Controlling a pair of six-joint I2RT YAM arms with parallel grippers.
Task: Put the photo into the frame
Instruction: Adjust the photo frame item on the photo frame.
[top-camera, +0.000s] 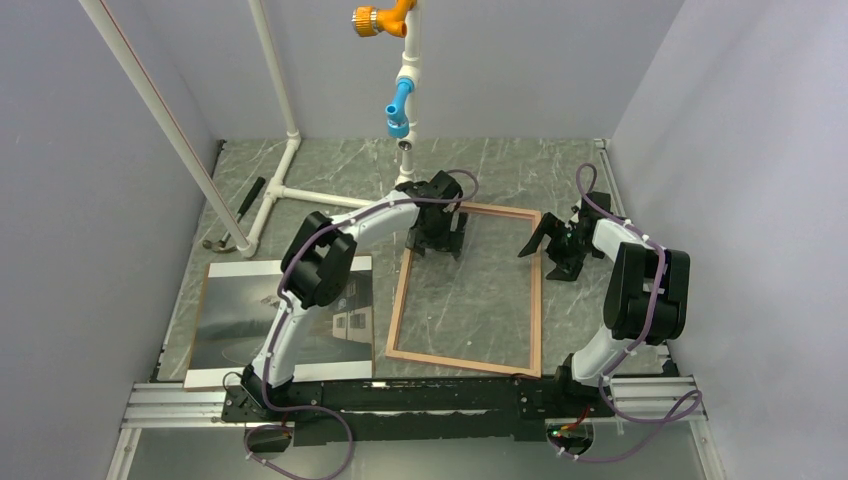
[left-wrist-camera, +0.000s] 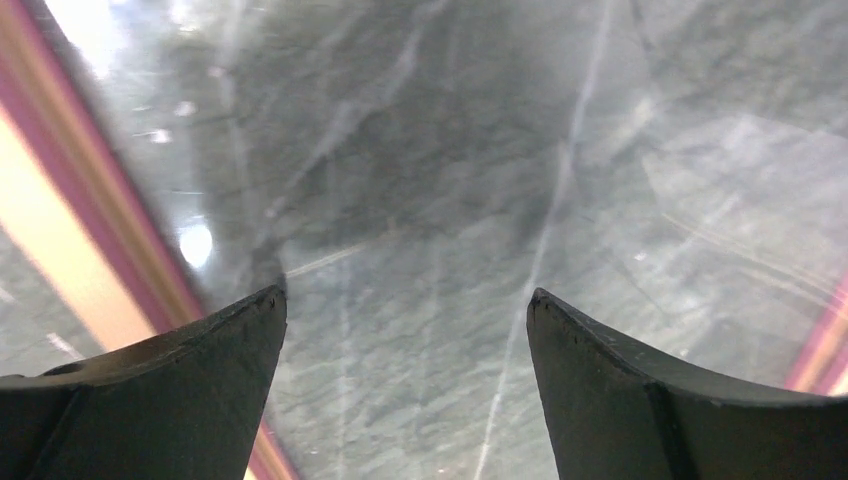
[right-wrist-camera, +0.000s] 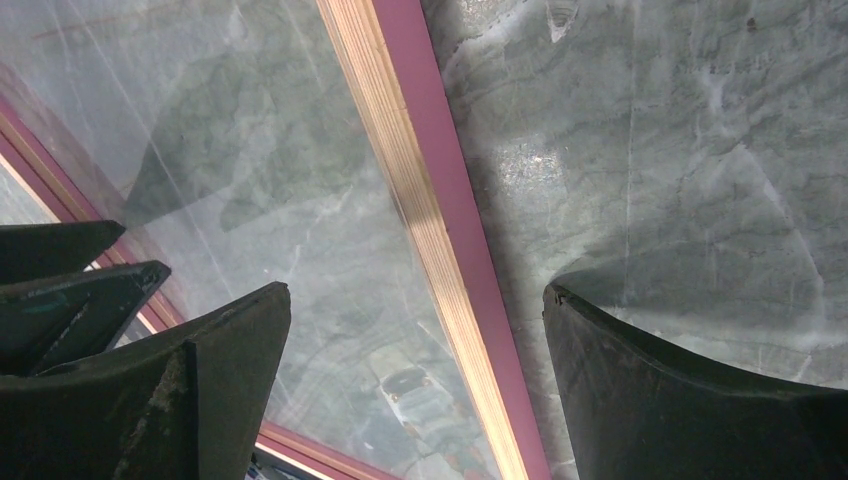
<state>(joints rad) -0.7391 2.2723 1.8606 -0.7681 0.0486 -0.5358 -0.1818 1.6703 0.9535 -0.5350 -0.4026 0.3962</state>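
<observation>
Now L claw (left-wrist-camera: 405, 300) agape over frame (left-wrist-camera: 90, 250)

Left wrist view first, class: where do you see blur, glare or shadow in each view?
Left wrist: frame edge blurred, glare spots on the pane; right wrist: sharp, a dark shadow across the pane; top: evenly lit, sheen on the photo.

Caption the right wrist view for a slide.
Open right hand over the pink-and-tan picture frame lying on a grey marble table.
</observation>
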